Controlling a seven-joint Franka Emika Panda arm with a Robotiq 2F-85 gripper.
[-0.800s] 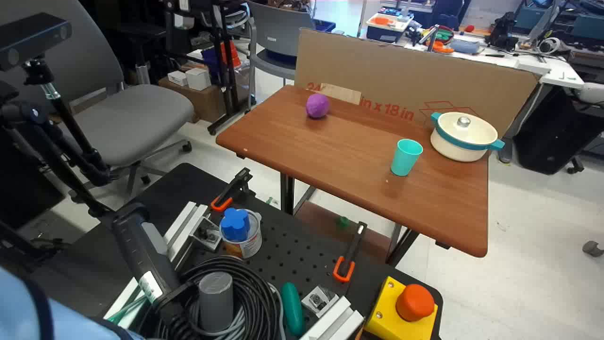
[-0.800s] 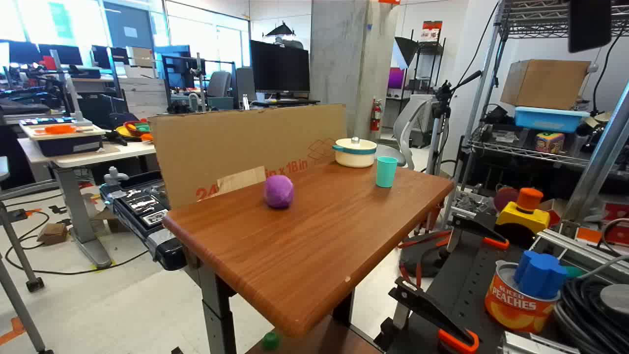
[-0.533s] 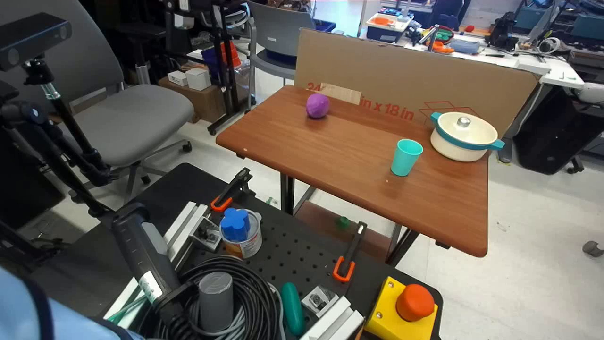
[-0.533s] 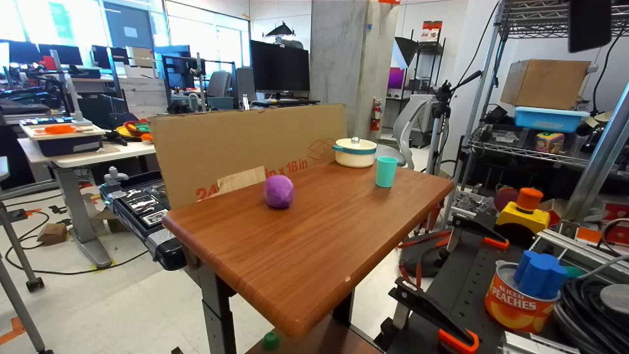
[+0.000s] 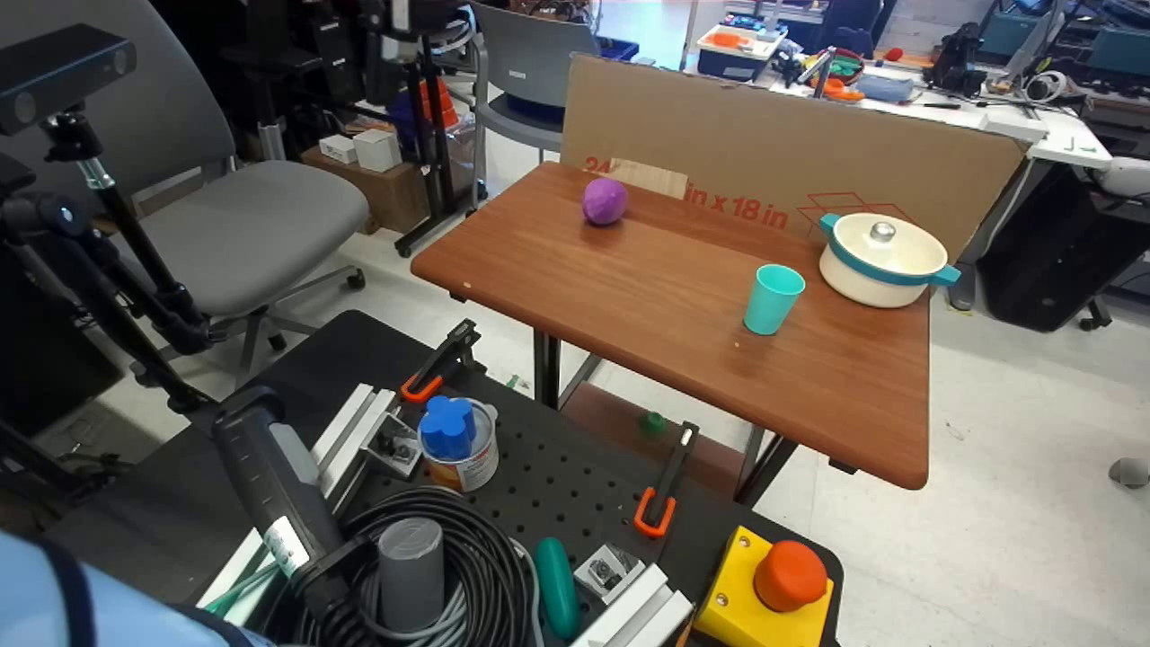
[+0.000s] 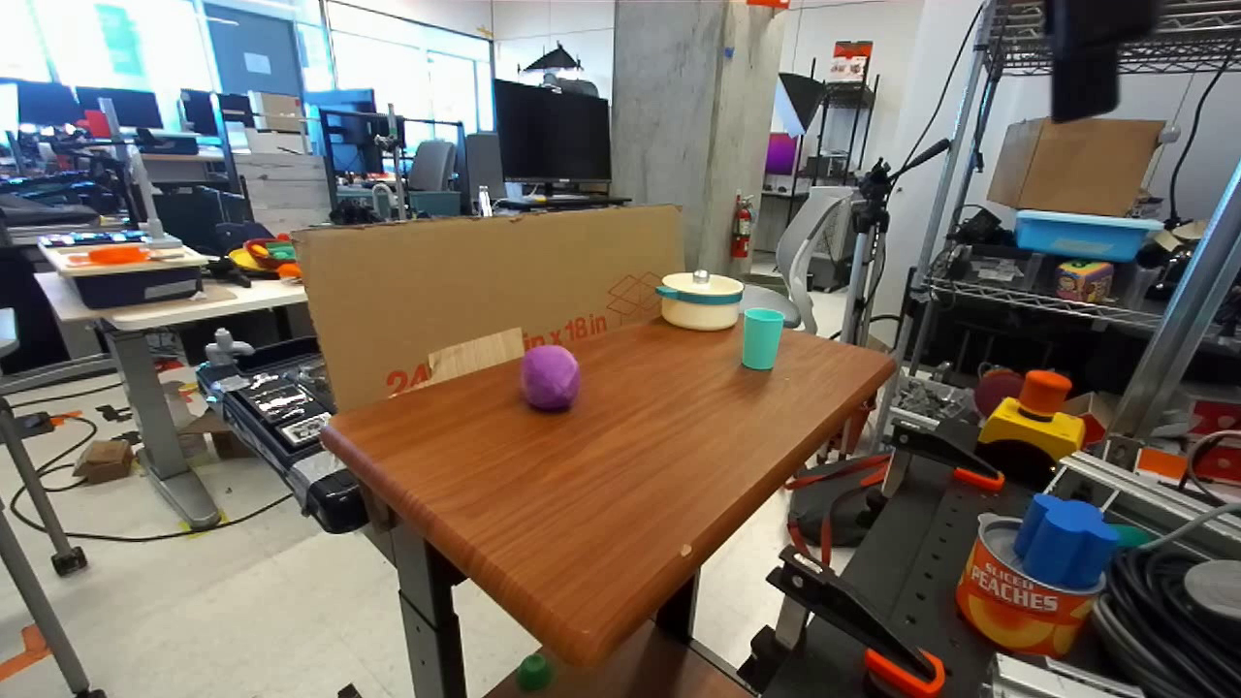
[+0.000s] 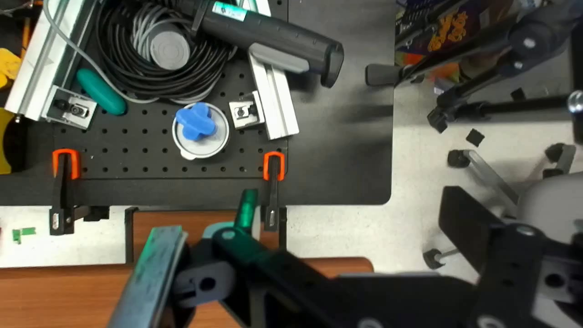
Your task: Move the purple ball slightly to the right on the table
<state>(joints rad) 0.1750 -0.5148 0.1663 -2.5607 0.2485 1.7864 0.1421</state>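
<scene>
Purple ball [image 5: 605,201] on table [image 5: 647,296]; pot [image 5: 884,261] lidded, contents hidden.

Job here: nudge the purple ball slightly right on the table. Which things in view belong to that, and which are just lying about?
For the job:
purple ball
table

Just lying about:
turquoise cup
lidded pot
peach can
coiled black cable

And here's the gripper [image 7: 312,243]: black links [image 7: 291,278], round screw heads [image 7: 490,322], grey knuckles [image 7: 218,276] with dark holes [image 7: 207,284], green-tinged silvery pad [image 7: 152,273]!
</scene>
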